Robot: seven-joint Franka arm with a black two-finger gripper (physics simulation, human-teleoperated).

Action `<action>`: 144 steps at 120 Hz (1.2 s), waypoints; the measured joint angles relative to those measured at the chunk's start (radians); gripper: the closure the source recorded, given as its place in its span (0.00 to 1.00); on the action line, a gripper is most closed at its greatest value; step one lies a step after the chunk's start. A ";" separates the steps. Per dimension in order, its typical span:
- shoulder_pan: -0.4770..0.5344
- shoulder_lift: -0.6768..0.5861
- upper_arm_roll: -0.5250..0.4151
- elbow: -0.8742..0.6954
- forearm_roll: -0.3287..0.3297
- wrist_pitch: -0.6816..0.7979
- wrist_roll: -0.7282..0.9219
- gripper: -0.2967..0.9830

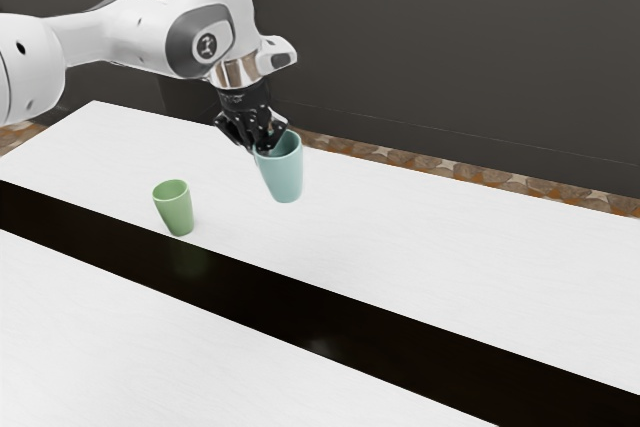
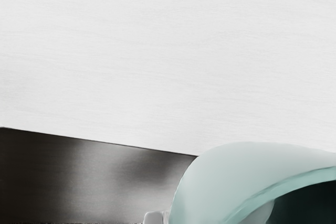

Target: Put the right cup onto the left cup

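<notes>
In the exterior view, the gripper [image 1: 262, 137] is closed on the blue cup [image 1: 285, 176], pinching it at the rim, on the side nearer the arm [image 1: 120, 32]. The blue cup has its mouth up and seems to be clear of the worktop [image 1: 420, 237], over the pale part between the far edge and the dark band [image 1: 330, 307] that runs the length of the top. The green cup [image 1: 176, 210] stands on that same pale part, mouth up, close to the dark band and towards the far corner at the exterior view's left. The two cups are well apart, the blue one on the exterior view's right of the green one, and neither is in the other. In the wrist view, the blue cup's wall and rim loom large, with its dark inside partly in sight. Just beside its wall is a small pale piece [image 2: 154, 217], too little of it to name. Behind the cup lie the pale worktop and a stretch of the dark band.
</notes>
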 joint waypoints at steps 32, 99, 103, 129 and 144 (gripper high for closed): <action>0.032 -0.034 0.126 0.027 -0.001 -0.096 0.096 0.85; 0.202 0.011 0.200 0.097 -0.003 -0.137 0.300 0.85; 0.206 0.024 0.207 0.104 -0.007 -0.137 0.310 0.85; 0.270 0.120 0.222 0.150 -0.065 -0.112 0.372 0.85; 0.299 0.176 0.222 0.200 -0.094 -0.092 0.404 0.85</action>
